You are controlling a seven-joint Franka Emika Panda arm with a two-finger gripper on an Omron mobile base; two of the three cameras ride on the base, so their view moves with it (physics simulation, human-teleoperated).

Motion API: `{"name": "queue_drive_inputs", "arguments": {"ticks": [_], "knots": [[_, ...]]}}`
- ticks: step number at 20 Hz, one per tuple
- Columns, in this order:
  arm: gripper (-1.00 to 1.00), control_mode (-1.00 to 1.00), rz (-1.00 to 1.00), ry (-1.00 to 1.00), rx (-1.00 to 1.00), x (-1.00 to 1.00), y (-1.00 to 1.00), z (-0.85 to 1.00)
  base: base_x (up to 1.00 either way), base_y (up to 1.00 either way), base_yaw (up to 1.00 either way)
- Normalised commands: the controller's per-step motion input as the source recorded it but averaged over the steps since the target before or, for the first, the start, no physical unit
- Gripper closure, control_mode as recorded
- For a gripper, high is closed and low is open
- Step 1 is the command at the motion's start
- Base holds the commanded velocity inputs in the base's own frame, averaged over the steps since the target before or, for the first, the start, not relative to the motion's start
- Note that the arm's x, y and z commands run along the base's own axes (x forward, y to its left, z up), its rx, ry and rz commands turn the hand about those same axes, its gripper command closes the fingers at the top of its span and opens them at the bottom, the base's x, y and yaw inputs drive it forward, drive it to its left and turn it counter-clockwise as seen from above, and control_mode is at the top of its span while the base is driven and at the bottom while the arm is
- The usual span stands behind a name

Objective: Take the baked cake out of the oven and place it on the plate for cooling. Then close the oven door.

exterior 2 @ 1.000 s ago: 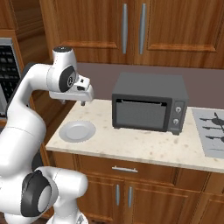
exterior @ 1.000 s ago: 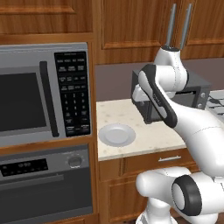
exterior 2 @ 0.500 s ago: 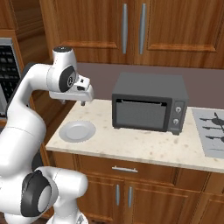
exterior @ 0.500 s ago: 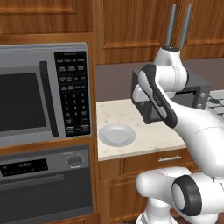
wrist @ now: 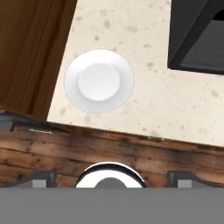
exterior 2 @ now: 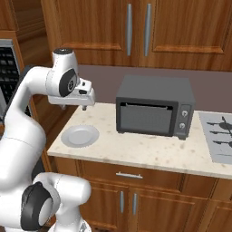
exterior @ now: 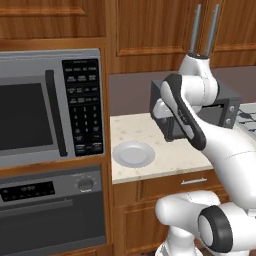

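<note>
The plate (exterior: 133, 153) (exterior 2: 80, 135) (wrist: 99, 81) lies bare on the speckled counter near its left end. My gripper (exterior 2: 73, 108) (wrist: 111, 177) hangs open above it with nothing between its fingers, pointing down. The oven (exterior: 45, 200) is built in below the microwave, with a round knob and a black display. The oven door (exterior: 40, 225) stands shut, its bar handle across the top. The cake is hidden.
A microwave (exterior: 45, 105) with a keypad sits above the oven. A dark toaster oven (exterior 2: 154, 106) (wrist: 199, 35) stands on the counter right of the plate, and stove burners (exterior 2: 219, 133) lie at the far right. Wooden cabinets hang above and below.
</note>
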Motion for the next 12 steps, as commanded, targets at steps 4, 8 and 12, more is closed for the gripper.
{"name": "queue_drive_inputs", "arguments": {"ticks": [4,8,12], "knots": [[-1.0,-1.0,0.23,-0.22,-0.03,-0.45,0.08,0.0,0.0,0.0,0.0],[-1.0,-1.0,0.25,-0.18,-0.07,-0.4,0.15,0.0,0.0,0.0,0.0],[-1.0,-1.0,0.27,-0.08,-0.13,-0.34,0.23,0.0,0.0,0.0,0.0]]}}
